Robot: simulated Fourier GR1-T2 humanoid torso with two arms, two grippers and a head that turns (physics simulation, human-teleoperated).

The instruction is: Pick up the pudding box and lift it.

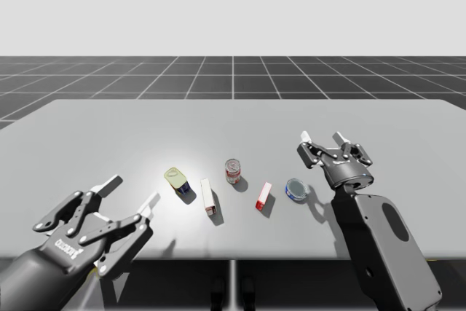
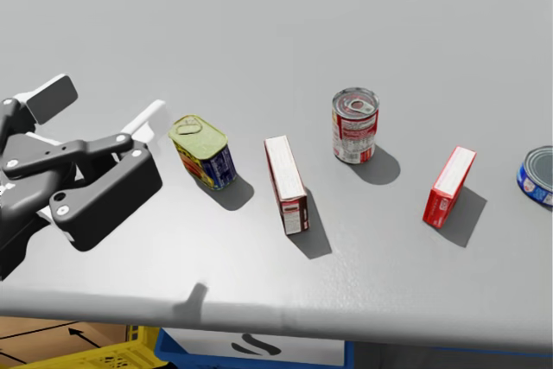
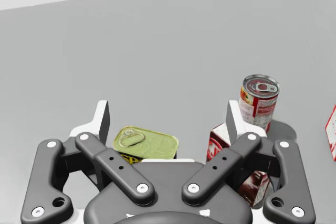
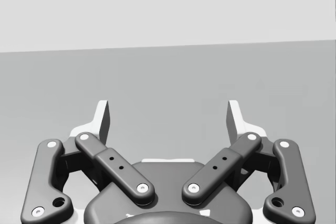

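Nearby, pudding box (image 2: 285, 183), on edge, just beyond spread left claw (image 1: 132, 190).

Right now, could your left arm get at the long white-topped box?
Probably yes. My left arm's fingers hover open close by, and the white-topped box lies just ahead. The yellow-topped tin beside it stands ahead between the fingers and might get bumped.
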